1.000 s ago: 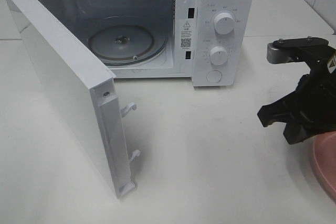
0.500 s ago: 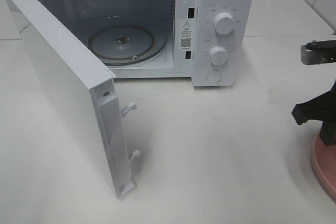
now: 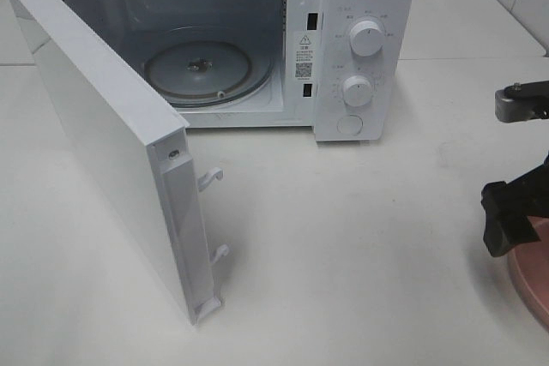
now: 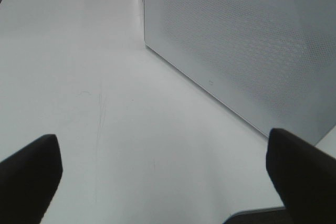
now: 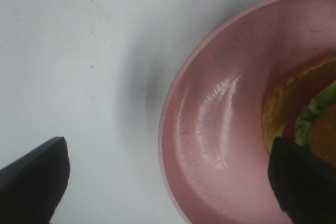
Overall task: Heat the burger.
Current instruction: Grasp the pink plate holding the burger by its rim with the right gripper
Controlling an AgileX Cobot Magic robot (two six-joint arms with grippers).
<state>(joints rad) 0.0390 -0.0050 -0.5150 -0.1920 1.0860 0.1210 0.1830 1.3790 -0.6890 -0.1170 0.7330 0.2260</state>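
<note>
Right wrist view: right gripper (image 5: 167, 182) hovers over the pink plate (image 5: 181, 103), jaws spread wide across its rim, nothing held; I read that as lining up to grab the plate. Burger (image 5: 302, 111) sits on that plate, beside one finger. Left gripper (image 4: 165, 182) is wide too, empty, parked by the microwave door (image 4: 236, 51), swung open for loading.

Glossy pink plate (image 5: 205, 145), glass turntable (image 3: 206, 70), matt white table (image 3: 360, 237)
</note>
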